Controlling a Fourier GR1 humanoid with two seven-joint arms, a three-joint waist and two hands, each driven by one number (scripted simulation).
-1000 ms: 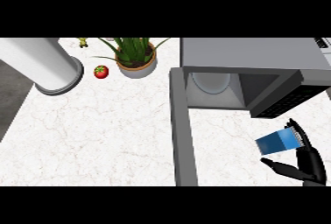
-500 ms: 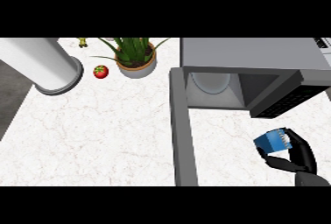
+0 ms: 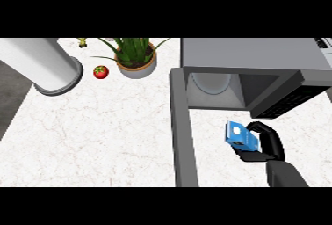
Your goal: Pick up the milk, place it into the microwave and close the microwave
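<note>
One hand shows in the head view: the right hand (image 3: 265, 144), entering from the lower edge on a grey forearm (image 3: 285, 175). Its fingers and thumb are curled round the milk (image 3: 240, 136), a blue carton with a pale round mark on its face. The carton sits on the hand's left side, tilted, and is held above the counter (image 3: 97, 132). The left hand does not show.

Directly ahead of the hand, farther from the robot, stands the microwave (image 3: 256, 61), its grey top visible. The cavity faces the hand and holds a round pale turntable plate (image 3: 211, 82); nothing else is visible inside. The dark control panel (image 3: 292, 99) lies just ahead and to the right of the hand. The microwave door (image 3: 182, 132) stands open, seen edge-on as a long grey bar running toward the robot, to the left of the carton and apart from it.

Far to the hand's left, across the white marbled counter, stand a potted plant (image 3: 135, 57) with green leaves, a red tomato (image 3: 100, 72) beside it, and a large pale cylinder (image 3: 39, 66) on a grey round base. A dark strip borders the counter's left edge.
</note>
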